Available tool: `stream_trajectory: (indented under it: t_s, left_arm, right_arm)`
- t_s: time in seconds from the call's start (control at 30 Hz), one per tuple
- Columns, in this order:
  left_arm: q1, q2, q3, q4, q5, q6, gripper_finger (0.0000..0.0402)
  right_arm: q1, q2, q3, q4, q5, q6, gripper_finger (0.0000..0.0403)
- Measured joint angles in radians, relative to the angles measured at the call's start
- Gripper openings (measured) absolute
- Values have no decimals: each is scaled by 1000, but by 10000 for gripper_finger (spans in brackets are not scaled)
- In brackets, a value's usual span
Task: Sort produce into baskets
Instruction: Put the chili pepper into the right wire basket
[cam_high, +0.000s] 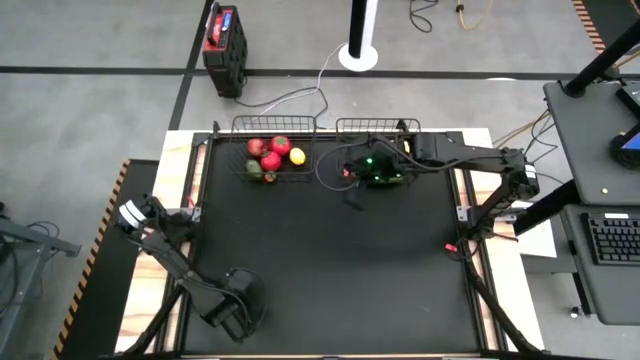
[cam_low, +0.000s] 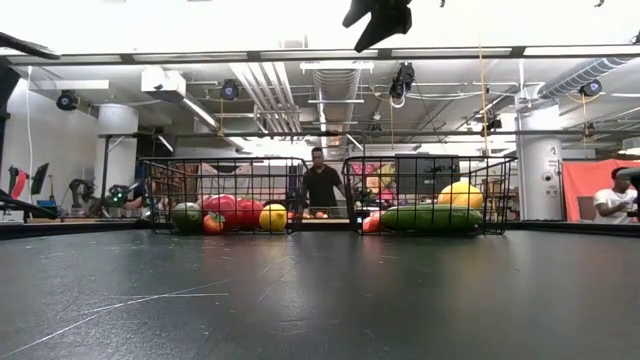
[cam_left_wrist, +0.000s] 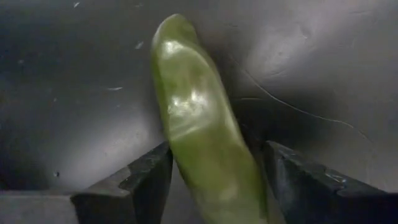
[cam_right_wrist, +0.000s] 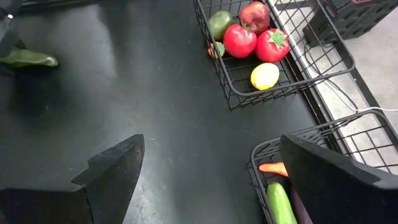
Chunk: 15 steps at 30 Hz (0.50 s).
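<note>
My left gripper (cam_left_wrist: 217, 186) is near the table's front left (cam_high: 240, 310), shut on a green pepper (cam_left_wrist: 199, 124). The pepper also shows in the right wrist view (cam_right_wrist: 28, 59). My right gripper (cam_right_wrist: 211, 162) is open and empty, high above the near left corner of the right basket (cam_high: 375, 150). That basket holds a carrot (cam_right_wrist: 273, 168), a cucumber (cam_right_wrist: 280, 202) and a yellow squash (cam_low: 460, 193). The left basket (cam_high: 275, 150) holds red tomatoes (cam_right_wrist: 255, 37), a lemon (cam_right_wrist: 264, 76) and an avocado (cam_right_wrist: 219, 23). My left gripper has the pepper's near end (cam_left_wrist: 224, 180) between its two fingers, one on each long side. The fingers lie along the pepper, whose far end (cam_left_wrist: 177, 28) sticks out past the fingertips. Whether it is clear of the mat, I cannot tell.
Both baskets stand side by side at the table's far edge. The black mat (cam_high: 330, 260) lies open between them and my left gripper. A red-and-black box (cam_high: 224, 38) stands on the floor beyond the table. A person (cam_low: 322, 185) shows far behind the baskets.
</note>
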Motion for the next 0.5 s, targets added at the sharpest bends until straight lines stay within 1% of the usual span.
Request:
stream_trajectory:
  t_s: [0.07, 0.13, 0.27, 0.33, 0.37, 0.5]
  left_arm:
    - [0, 1, 0, 6, 1, 32, 227]
    - [0, 1, 4, -2, -3, 68, 209]
    - [0, -30, 11, 1, -43, 151, 137]
    - [0, -48, 11, -4, -89, 187, 101]
    - [0, -58, 11, -3, -117, 200, 91]
    - [3, -119, 11, 0, -231, 268, 91]
  right_arm:
    - [3, 0, 0, 0, -1, 0, 365]
    - [8, 0, 0, 0, 0, 0, 365]
    - [36, 0, -9, 1, 0, 5, 365]
    - [59, 0, -22, 5, 0, 5, 365]
    - [72, 0, -34, 15, 0, 6, 365]
    - [131, 0, -103, 110, 1, 9, 365]
